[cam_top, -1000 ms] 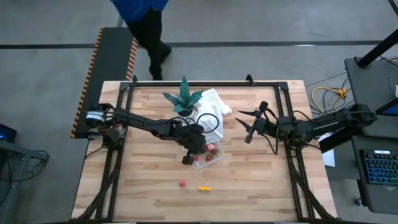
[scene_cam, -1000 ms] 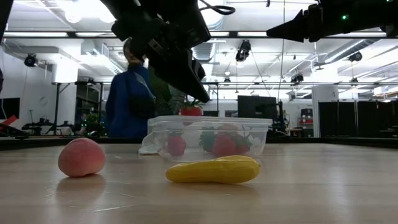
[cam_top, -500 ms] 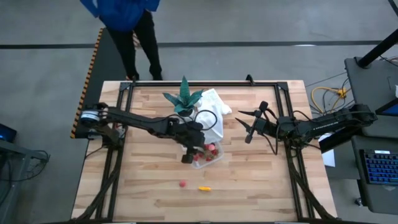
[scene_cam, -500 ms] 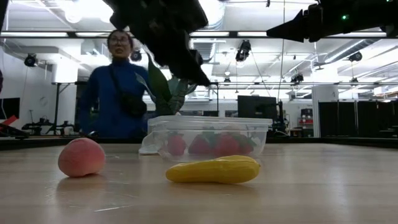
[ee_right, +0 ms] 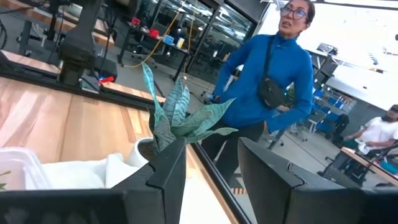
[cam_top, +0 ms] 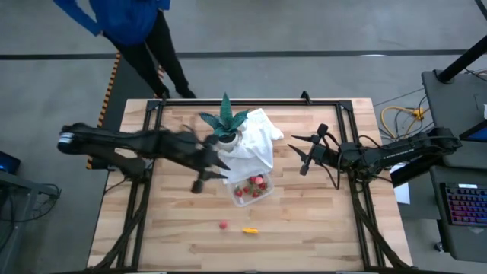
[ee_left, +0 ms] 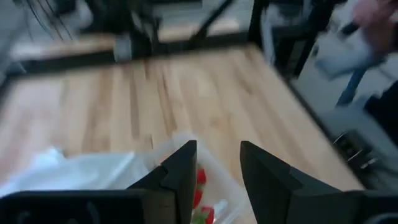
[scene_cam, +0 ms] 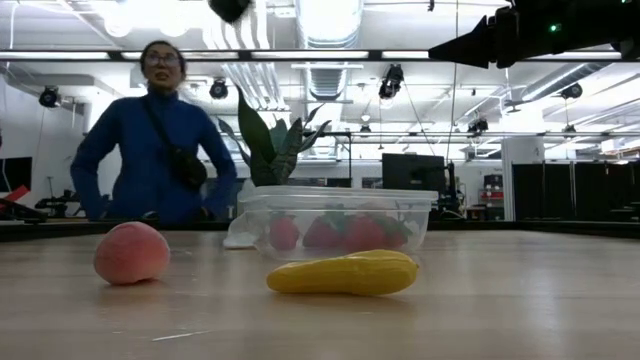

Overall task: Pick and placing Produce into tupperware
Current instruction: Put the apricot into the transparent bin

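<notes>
The clear tupperware (cam_top: 253, 190) stands mid-table with several red produce pieces (scene_cam: 344, 233) inside. A pale pink piece (cam_top: 223, 224) and a yellow-orange elongated piece (cam_top: 249, 229) lie on the wood nearer the front edge. My left gripper (cam_top: 202, 183) hovers left of the tupperware, raised above the table. In its wrist view it (ee_left: 219, 180) is open and empty, with the tupperware (ee_left: 208, 186) beyond its fingers. My right gripper (cam_top: 300, 157) hangs open and empty in the air right of the tupperware.
A green spiky plant (cam_top: 226, 122) in a white pot stands behind the tupperware, beside a white cloth (cam_top: 257, 141). A person in blue (cam_top: 125, 23) stands beyond the table's far left corner. Bare wood lies left and right of the tupperware.
My left gripper has let go of a red piece above the tupperware, and the piece now lies inside. The gripper has then risen and swung toward the table's left edge, away from the tupperware. The person has walked leftward behind the table.
</notes>
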`<state>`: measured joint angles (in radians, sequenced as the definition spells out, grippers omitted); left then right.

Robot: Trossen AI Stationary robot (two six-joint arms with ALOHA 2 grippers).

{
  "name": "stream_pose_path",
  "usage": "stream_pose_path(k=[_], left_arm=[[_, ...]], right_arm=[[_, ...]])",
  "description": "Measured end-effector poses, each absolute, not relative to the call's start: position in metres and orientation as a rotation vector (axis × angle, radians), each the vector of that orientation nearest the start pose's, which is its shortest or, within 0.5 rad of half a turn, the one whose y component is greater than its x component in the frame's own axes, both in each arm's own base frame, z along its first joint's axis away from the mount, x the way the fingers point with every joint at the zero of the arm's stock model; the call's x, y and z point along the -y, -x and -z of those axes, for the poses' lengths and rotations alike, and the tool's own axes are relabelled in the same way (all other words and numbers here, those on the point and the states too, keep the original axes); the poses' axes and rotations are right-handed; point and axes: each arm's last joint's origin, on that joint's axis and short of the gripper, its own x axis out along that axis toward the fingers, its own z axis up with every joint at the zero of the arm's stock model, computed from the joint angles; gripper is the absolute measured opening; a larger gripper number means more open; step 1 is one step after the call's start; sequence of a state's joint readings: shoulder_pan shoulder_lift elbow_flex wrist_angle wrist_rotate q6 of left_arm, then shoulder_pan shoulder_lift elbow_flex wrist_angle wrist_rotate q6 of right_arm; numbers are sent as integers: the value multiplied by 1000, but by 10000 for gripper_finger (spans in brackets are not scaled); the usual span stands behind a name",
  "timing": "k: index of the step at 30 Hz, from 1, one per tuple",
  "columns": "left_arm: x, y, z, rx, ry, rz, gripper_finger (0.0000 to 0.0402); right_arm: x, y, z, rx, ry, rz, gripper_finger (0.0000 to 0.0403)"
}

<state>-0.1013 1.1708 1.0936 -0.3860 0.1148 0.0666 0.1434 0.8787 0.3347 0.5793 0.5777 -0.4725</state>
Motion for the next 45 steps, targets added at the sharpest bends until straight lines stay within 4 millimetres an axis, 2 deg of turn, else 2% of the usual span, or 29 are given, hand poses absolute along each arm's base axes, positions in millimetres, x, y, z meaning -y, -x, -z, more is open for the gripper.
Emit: stream_pose_path(k=[2, 4, 7, 11, 15, 18, 25, 30, 35, 41, 45], left_arm=[[28, -227, -356, -394, -75, 208, 109], [27, -205, -357, -373, -93, 136, 109], [28, -173, -343, -366, -91, 35, 109], [32, -140, -319, -280, -36, 21, 109], [32, -118, -296, -218, 49, 12, 109], [32, -109, -283, -206, 119, 24, 109], [40, -120, -259, -301, 194, 73, 109], [50, -140, -235, -471, 278, 112, 109], [58, -162, -215, -606, 304, 40, 109], [76, -193, -215, -687, 339, 157, 112], [90, -217, -220, -752, 366, 243, 137]], right_arm=[[-11, -185, -235, -70, 452, 433, 139], [-11, -185, -235, -70, 452, 433, 139], [-11, -185, -235, -69, 452, 433, 139], [-11, -184, -235, -67, 452, 434, 139], [-11, -184, -235, -65, 457, 435, 139], [-11, -185, -237, -61, 451, 435, 139], [-11, -187, -246, -37, 439, 441, 139], [-11, -187, -248, -32, 437, 442, 139], [-11, -187, -246, -42, 441, 440, 139], [-11, -187, -246, -44, 442, 440, 139], [-11, -187, -245, -57, 447, 437, 139]])
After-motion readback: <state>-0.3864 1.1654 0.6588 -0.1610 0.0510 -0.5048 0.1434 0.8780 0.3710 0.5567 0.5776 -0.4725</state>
